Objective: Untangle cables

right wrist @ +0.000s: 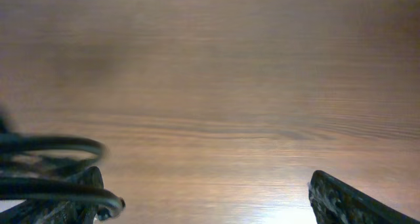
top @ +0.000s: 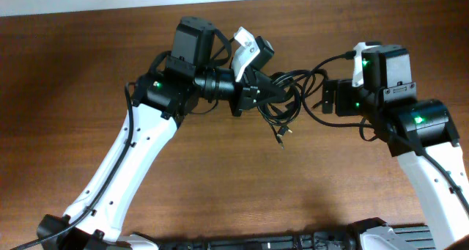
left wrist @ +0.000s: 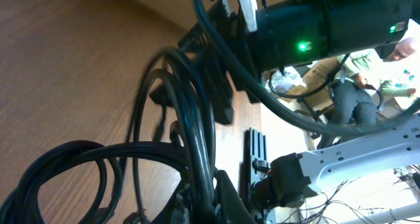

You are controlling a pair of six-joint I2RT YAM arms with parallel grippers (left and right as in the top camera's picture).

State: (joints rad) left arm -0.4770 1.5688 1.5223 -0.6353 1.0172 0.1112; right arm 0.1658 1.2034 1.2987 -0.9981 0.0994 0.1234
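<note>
The left gripper (top: 258, 96) is clamped on the cables (top: 284, 103), a knotted bundle over the table (top: 88, 59). Just right of the bundle, the right gripper (top: 327, 97) stands wide apart, empty (a loop lies at its edge). It should take one strand at the bundle's right edge, then pull away slowly.

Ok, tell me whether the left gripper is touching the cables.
Touching. The left wrist view shows the cables running straight into the left gripper, pinched between its shut fingers.
</note>
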